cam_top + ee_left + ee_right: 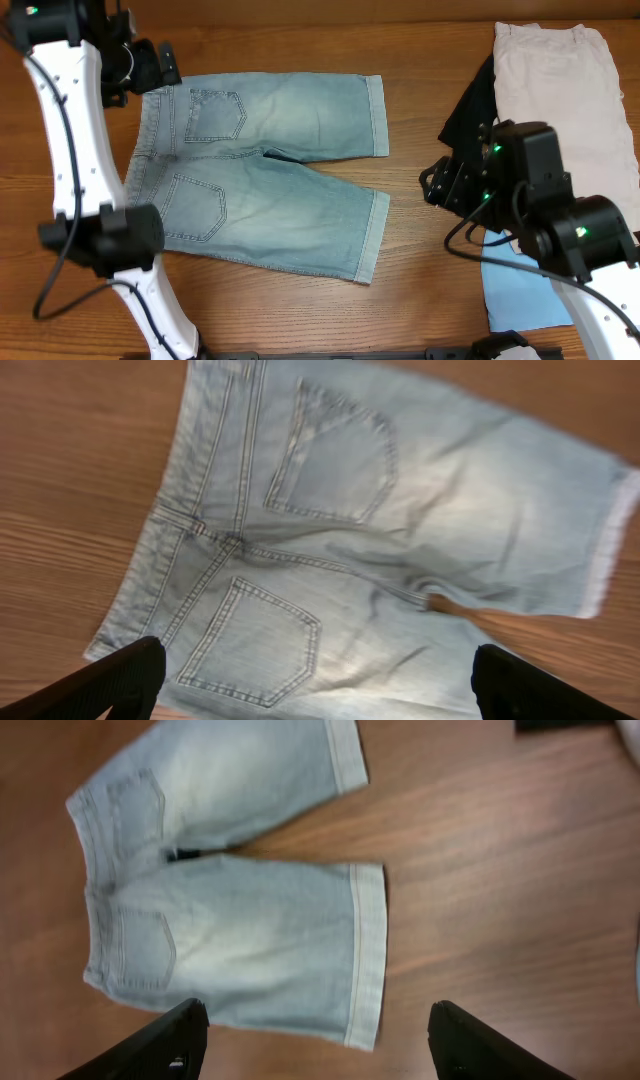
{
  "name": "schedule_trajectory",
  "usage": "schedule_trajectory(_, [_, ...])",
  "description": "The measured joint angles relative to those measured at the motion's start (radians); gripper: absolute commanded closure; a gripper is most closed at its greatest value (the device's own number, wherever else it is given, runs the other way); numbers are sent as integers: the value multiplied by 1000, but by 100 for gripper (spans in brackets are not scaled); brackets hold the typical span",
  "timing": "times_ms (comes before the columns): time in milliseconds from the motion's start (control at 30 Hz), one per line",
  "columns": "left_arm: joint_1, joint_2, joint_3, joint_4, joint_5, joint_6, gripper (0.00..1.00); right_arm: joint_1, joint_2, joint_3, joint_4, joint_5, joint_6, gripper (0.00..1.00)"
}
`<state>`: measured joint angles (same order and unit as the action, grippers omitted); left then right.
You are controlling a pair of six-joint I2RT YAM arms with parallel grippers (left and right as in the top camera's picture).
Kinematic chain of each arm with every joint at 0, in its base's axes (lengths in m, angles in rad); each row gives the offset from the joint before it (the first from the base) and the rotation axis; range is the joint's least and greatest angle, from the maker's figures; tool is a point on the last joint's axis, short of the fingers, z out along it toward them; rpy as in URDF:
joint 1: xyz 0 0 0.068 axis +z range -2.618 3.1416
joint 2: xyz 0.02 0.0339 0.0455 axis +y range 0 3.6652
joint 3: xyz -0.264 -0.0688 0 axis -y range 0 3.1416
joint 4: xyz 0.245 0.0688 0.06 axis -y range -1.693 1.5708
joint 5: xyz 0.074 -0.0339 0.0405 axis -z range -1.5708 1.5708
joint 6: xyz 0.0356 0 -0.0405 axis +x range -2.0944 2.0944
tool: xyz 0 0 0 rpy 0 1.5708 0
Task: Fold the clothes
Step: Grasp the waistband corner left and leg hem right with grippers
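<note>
Denim shorts (260,170) lie flat and unfolded on the wooden surface (420,60). Left tool (320,690) hovers wide open over the waistband, and right tool (315,1045) is parted and empty near the hems. The first fold likely needs both to grip an edge.

denim shorts (262,170): faded light blue, washed nearly white in patches on the legs; pale hems; stitched outlines on both back pockets
beige shorts (560,90): plain pale beige
black garment (468,115): solid black
sky-blue garment (520,290): plain sky blue
table (420,300): reddish-brown, streaked wood grain
arms (75,130): white links, black joints, small green lights
</note>
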<state>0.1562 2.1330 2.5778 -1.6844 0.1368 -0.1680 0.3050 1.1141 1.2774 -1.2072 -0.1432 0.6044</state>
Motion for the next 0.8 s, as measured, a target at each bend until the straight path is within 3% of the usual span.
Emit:
schedule_trajectory(200, [-81, -167, -74, -1, -94, -46, 0, 130, 1, 0, -52, 72, 101, 20])
schedule_trajectory(567, [-115, -504, -673, 85, -242, -234, 1, 247, 2, -94, -11, 126, 193, 0])
schedule_trajectory(700, [-114, -570, -914, 201, -254, -314, 11, 247, 2, -127, 37, 132, 201, 0])
schedule_trajectory(800, [-113, -579, -1071, 283, -258, -387, 12, 247, 2, -151, 69, 132, 203, 0])
